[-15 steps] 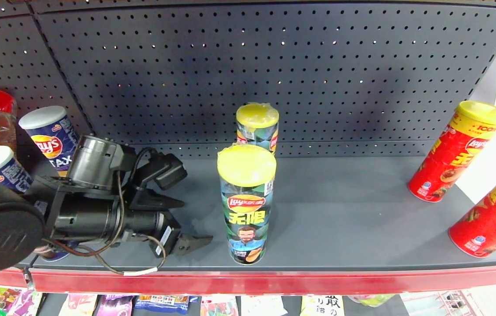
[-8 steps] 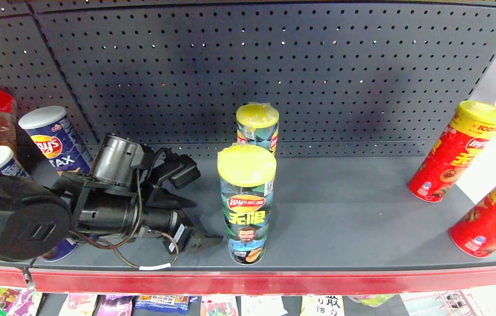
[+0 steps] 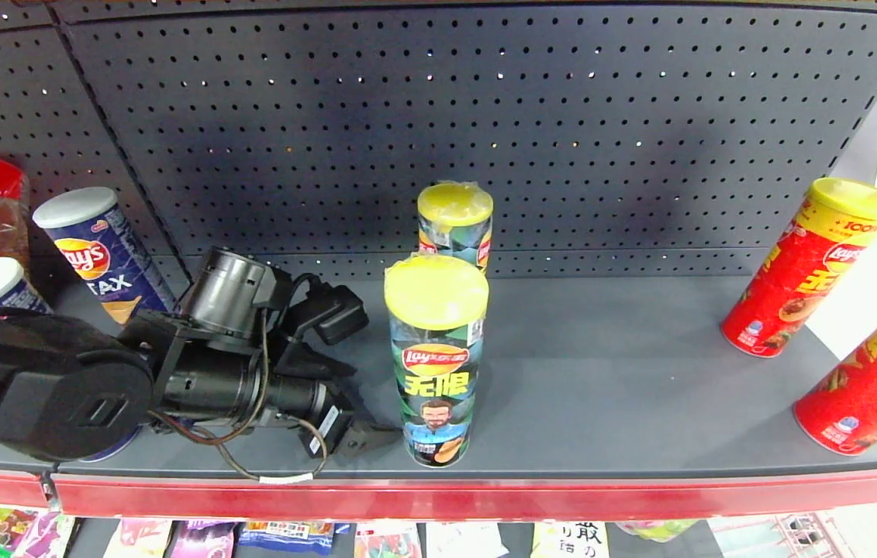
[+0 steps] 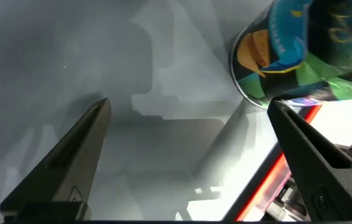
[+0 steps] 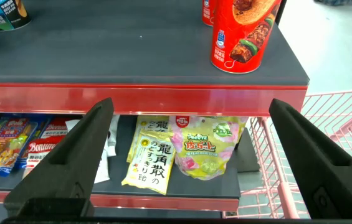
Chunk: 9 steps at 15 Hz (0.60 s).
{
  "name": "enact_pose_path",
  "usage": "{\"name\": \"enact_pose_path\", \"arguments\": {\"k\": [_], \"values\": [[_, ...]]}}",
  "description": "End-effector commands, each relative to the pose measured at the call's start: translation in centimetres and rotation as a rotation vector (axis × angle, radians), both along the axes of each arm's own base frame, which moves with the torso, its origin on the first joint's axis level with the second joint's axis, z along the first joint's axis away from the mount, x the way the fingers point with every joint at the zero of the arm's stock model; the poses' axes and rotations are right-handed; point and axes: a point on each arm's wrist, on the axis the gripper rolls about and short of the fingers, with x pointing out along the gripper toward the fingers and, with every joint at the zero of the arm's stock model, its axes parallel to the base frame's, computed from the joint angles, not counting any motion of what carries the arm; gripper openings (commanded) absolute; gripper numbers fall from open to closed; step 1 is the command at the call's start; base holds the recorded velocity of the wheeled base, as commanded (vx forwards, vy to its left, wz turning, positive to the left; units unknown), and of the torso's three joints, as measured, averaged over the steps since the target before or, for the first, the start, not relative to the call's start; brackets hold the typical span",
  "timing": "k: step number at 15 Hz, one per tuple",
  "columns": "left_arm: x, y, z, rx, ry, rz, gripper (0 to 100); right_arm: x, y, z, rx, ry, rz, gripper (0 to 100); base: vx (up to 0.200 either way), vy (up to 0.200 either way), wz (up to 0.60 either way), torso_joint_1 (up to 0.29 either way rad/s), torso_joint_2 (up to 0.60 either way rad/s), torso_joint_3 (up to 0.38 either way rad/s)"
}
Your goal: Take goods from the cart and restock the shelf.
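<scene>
The tall green chip can with a yellow plastic lid point(image 3: 436, 387) is seen upright at the front edge of the dark grey metal shelf point(image 3: 601, 372), free of any grip. The left gripper point(image 3: 374, 399) is held low over the shelf, just beside the can's base, with its jaws spread wide and nothing between them. The right gripper point(image 5: 191, 104) is held before the shelf's red front lip, its jaws also wide apart and empty.

The placing of this can is judged to be still unfinished. A slight push of the can to the right by the left arm is called for next, with care that the can is not brushed over, and then a reach to the pink wire cart point(image 5: 350, 93) for more goods.

A second can of the same kind point(image 3: 455, 225) is largely masked by the front one. Whether the nearer jaw tip touches the can cannot be told. The cart is cut off at the edge, so its contents cannot be judged.
</scene>
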Motion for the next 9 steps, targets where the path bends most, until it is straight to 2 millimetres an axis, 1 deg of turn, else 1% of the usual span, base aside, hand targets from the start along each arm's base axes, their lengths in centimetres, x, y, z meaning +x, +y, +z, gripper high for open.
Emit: {"name": "enact_pose_path", "arguments": {"k": [1,4,9], "values": [[0.41,-0.30,-0.12,0.001,0.000,-0.002,100,0.00,0.00,-0.01,0.000,0.001,0.000,100,0.000,0.000,0.00,0.000,0.00,0.000],[0.61,-0.68,-0.02,-0.004,-0.004,-0.010,100,0.00,0.00,0.00,0.000,0.000,0.000,100,0.000,0.000,0.00,0.000,0.00,0.000],[0.47,-0.54,-0.08,-0.001,0.000,-0.009,100,0.00,0.00,0.00,0.000,0.000,0.000,100,0.000,0.000,0.00,0.000,0.00,0.000]]}}
